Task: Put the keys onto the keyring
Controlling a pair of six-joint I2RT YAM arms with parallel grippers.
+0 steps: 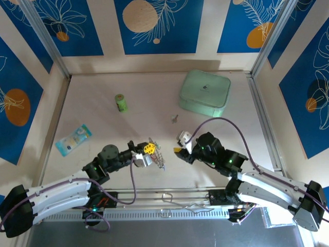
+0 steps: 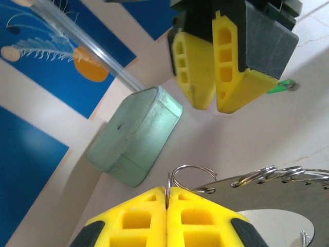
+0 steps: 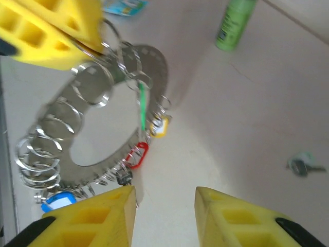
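Note:
My left gripper (image 1: 150, 150) (image 2: 168, 193) is shut on a small wire loop of the keyring (image 1: 160, 156) (image 2: 267, 188) and holds it up above the table. The keyring (image 3: 110, 98) is a flat silvery ring with many wire loops along its rim. Yellow (image 3: 159, 126), red (image 3: 136, 154), blue (image 3: 55, 200) and green (image 3: 141, 105) tagged keys hang from it. My right gripper (image 1: 178, 149) (image 3: 164, 206) stands open just right of the keyring, nothing between its fingers (image 2: 226, 67). One loose key (image 1: 175, 119) (image 3: 303, 165) lies on the table behind it.
A mint-green box (image 1: 204, 92) (image 2: 133, 136) sits at the back right. A green bottle (image 1: 121, 102) (image 3: 234, 23) stands at the back left, and a blue packet (image 1: 73, 139) lies at the left. Metal rails border the table on both sides.

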